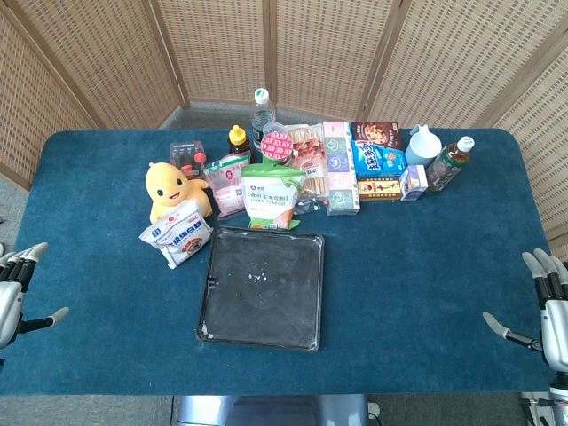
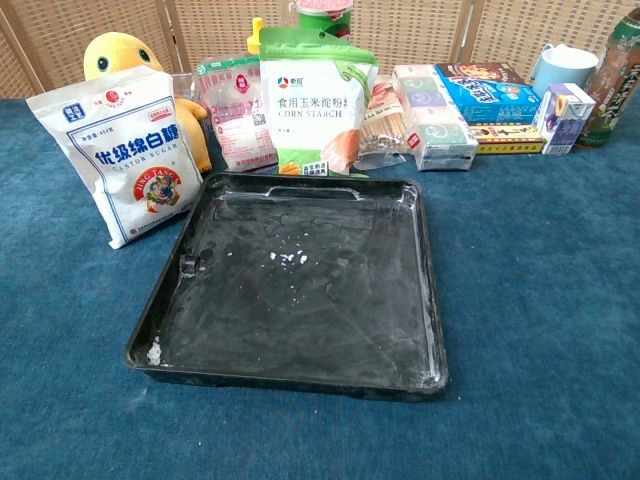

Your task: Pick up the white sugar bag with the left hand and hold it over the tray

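Observation:
The white sugar bag (image 1: 178,234) (image 2: 128,157) with blue lettering leans against a yellow plush toy (image 1: 174,189), just left of the black tray (image 1: 213,266) (image 2: 172,300). The tray lies flat at the table's middle, holding only a few white crumbs. My left hand (image 1: 16,288) hovers at the table's left edge, fingers spread, holding nothing, well left of the bag. Over at the right edge, my right hand (image 1: 543,306) also holds nothing, its fingers apart. Neither hand shows in the chest view.
Behind the tray stand a corn starch pouch (image 1: 272,197) (image 2: 316,102), a pink packet (image 1: 229,182), snack boxes (image 1: 342,169), bottles (image 1: 262,115) (image 1: 451,162) and a white jug (image 1: 423,144). Wicker screens close off the back.

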Action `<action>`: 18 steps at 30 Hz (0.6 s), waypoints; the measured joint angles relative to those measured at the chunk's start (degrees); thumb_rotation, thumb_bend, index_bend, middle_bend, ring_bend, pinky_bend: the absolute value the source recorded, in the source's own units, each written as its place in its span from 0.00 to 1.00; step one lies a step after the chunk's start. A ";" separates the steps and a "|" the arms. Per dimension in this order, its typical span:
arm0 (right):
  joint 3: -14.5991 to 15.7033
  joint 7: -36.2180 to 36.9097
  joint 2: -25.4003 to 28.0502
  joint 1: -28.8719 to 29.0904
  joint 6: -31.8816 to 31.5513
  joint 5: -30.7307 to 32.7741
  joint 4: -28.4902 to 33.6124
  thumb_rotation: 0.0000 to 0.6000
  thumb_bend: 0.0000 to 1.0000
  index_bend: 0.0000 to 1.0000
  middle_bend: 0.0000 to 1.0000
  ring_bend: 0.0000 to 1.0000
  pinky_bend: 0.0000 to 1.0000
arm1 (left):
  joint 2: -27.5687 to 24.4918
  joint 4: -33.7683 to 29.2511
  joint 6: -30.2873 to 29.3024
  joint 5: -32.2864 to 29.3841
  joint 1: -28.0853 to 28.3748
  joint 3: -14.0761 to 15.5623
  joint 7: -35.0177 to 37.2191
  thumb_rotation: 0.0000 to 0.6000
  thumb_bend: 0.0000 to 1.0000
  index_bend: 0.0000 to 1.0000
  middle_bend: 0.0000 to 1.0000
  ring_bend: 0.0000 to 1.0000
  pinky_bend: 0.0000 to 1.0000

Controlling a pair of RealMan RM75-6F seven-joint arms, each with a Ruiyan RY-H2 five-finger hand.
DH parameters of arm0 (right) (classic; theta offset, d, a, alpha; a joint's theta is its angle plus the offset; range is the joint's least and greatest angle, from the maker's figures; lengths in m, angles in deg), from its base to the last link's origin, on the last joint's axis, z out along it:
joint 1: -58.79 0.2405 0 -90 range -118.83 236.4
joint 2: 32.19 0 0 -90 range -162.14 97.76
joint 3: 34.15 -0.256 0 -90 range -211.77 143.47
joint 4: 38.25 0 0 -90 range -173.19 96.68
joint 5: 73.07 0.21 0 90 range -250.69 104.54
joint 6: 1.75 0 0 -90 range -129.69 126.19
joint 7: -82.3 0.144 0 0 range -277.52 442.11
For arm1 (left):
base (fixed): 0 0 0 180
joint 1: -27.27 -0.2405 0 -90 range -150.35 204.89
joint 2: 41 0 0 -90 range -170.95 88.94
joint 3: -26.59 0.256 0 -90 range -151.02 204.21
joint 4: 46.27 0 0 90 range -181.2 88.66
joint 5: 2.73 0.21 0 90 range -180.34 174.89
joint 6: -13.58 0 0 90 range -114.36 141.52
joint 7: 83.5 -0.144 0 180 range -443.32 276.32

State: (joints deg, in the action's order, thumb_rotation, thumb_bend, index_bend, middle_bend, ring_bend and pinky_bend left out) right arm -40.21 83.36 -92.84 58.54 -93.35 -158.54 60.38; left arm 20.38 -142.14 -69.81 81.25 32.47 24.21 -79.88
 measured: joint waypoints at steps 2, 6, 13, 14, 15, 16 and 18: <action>0.03 -0.11 0.04 0.03 0.16 0.09 0.05 0.63 0.00 0.04 0.00 0.00 0.00 | 0.19 0.35 0.04 -0.10 0.15 -0.24 0.35 1.00 0.01 0.01 0.11 0.11 0.07; 0.12 0.03 0.23 0.01 0.29 0.08 0.30 0.63 0.00 0.04 0.00 0.00 0.00 | 1.01 1.60 0.49 -0.31 0.64 -0.68 1.62 1.00 0.01 0.02 0.11 0.11 0.07; 0.16 1.09 0.72 -0.14 0.19 -0.07 0.66 0.63 0.00 0.04 0.00 0.00 0.00 | 5.64 6.75 3.59 0.20 3.17 -1.36 9.15 1.00 0.01 0.04 0.11 0.11 0.09; 0.14 1.24 0.77 -0.10 0.31 0.01 0.67 0.63 0.00 0.04 0.00 0.00 0.00 | 6.99 8.01 4.33 0.45 3.81 -1.44 11.23 1.00 0.01 0.04 0.11 0.11 0.10; 0.12 1.37 0.82 -0.06 0.46 0.10 0.65 0.63 0.00 0.04 0.00 0.00 0.00 | 8.12 9.01 4.94 0.63 4.34 -1.50 12.82 1.00 0.01 0.04 0.11 0.11 0.10; 0.10 1.56 0.89 -0.01 0.62 0.22 0.59 0.62 0.00 0.04 0.00 0.00 0.00 | 9.32 10.05 5.63 0.79 4.90 -1.56 14.35 1.00 0.01 0.04 0.11 0.11 0.10; 0.08 1.77 0.98 0.02 0.73 0.31 0.53 0.63 0.00 0.04 0.00 0.00 0.00 | 12.01 12.47 7.40 1.02 6.29 -1.74 17.40 1.00 0.01 0.05 0.11 0.11 0.10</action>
State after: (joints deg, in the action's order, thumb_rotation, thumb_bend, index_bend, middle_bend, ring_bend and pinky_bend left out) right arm -40.13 85.13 -91.86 58.55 -92.61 -158.23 60.91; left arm 32.39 -129.66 -62.41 82.27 38.76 22.48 -62.49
